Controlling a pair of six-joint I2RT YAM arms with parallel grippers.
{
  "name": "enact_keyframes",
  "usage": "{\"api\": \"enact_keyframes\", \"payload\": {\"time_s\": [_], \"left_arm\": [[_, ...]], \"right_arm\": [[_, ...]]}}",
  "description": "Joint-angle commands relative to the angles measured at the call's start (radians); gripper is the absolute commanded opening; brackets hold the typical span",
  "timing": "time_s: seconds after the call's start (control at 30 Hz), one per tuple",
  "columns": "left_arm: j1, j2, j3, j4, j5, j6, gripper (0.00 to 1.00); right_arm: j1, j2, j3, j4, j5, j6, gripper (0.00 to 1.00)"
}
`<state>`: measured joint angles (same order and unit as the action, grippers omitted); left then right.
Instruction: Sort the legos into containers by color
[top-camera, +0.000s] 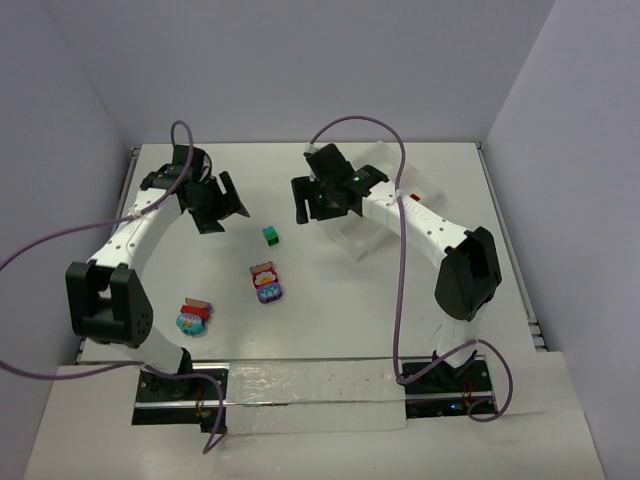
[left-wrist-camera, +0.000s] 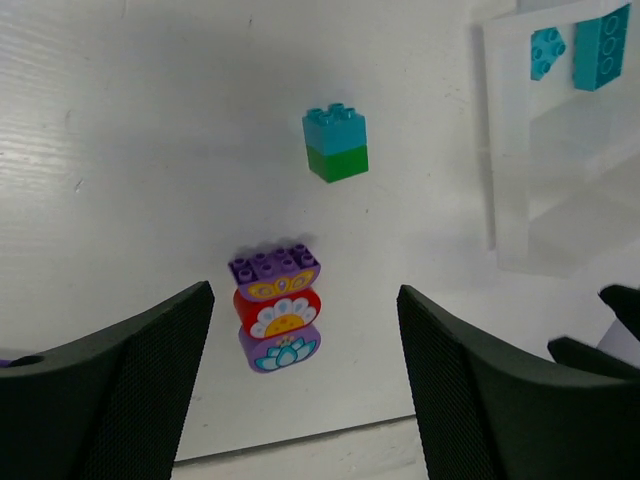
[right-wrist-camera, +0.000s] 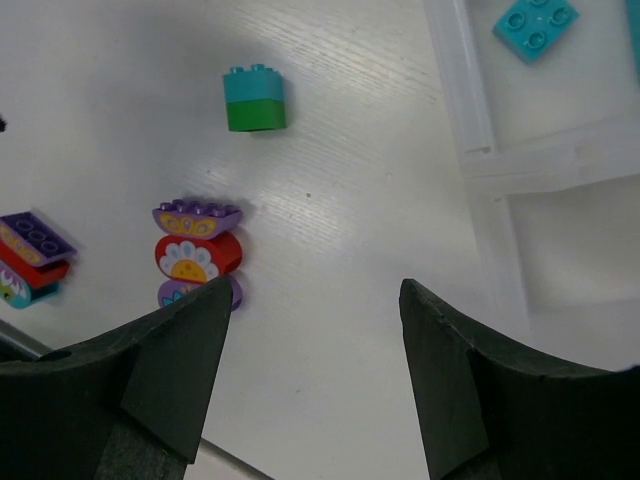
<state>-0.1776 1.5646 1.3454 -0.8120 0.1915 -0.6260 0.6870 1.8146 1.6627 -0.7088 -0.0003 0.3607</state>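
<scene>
- The left gripper (top-camera: 226, 207) is held above the far left part of the white table (top-camera: 420, 300), its jaws spread wide and nothing gripped between them.
- In the left wrist view, the left gripper (left-wrist-camera: 305, 385) is seen with its two dark fingers (left-wrist-camera: 110, 390) well apart. A purple-red-purple clump (left-wrist-camera: 277, 308) lies on the table in the gap beneath them, touched by neither finger.
- The right gripper (top-camera: 312, 203) is held over the left edge of the clear tray (top-camera: 358, 240), likewise parted and empty.
- In the right wrist view, the right gripper (right-wrist-camera: 315, 370) is shown wide open, with bare table below the gap.
- A teal-and-green stack (top-camera: 270, 236) is placed on its side on the table between the two grippers, just left of the tray; it is also seen at (left-wrist-camera: 336, 143) and (right-wrist-camera: 254, 98).
- The purple-red-purple clump (top-camera: 266, 283) is found nearer the arm bases than that stack, and at (right-wrist-camera: 195, 255) it is seen lying on its side, decorated with flower faces.
- A third clump of purple, red and teal (top-camera: 192, 317) is set further left, near the left arm's base, and is seen at the left edge of the right wrist view (right-wrist-camera: 30, 258).
- Inside the tray (left-wrist-camera: 505, 150), two teal bricks are seen in one compartment: a small one (left-wrist-camera: 547, 50) and a longer one (left-wrist-camera: 601, 47) beside it.
- One of the teal bricks (right-wrist-camera: 535, 22) is also seen behind the tray wall (right-wrist-camera: 460, 80); the compartment next to it appears without bricks.
</scene>
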Motion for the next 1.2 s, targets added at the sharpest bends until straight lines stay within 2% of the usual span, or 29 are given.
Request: {"api": "enact_keyframes", "payload": {"time_s": [0.0, 0.13, 0.27, 0.5, 0.57, 0.7, 0.87, 1.17], "left_arm": [[-0.065, 0.139, 0.168, -0.058, -0.057, -0.033, 0.8], [-0.118, 0.267, 0.275, -0.156, -0.145, -0.132, 0.79], [-0.132, 0.351, 0.345, -0.197, -0.164, -0.167, 0.79], [-0.179, 0.439, 0.362, -0.191, -0.185, -0.257, 0.75], [-0.184, 0.455, 0.345, -0.16, -0.23, -0.264, 0.73], [-0.184, 0.508, 0.386, -0.145, -0.259, -0.225, 0.71], [-0.184, 0.536, 0.395, -0.094, -0.23, -0.177, 0.72], [-0.189, 0.6, 0.422, -0.1, -0.268, -0.138, 0.66]], "right_arm": [[-0.015, -0.034, 0.028, -0.006, 0.091, 0.046, 0.75], [-0.058, -0.08, -0.02, 0.016, 0.118, 0.1, 0.75], [-0.079, -0.107, -0.038, 0.017, 0.124, 0.11, 0.75], [-0.081, -0.104, -0.022, 0.009, 0.108, 0.115, 0.75], [-0.083, -0.1, -0.017, 0.009, 0.094, 0.118, 0.75], [-0.084, -0.101, -0.017, 0.008, 0.079, 0.11, 0.75], [-0.083, -0.118, -0.035, 0.002, 0.083, 0.101, 0.75], [-0.082, -0.128, -0.046, -0.002, 0.074, 0.1, 0.75]]}}
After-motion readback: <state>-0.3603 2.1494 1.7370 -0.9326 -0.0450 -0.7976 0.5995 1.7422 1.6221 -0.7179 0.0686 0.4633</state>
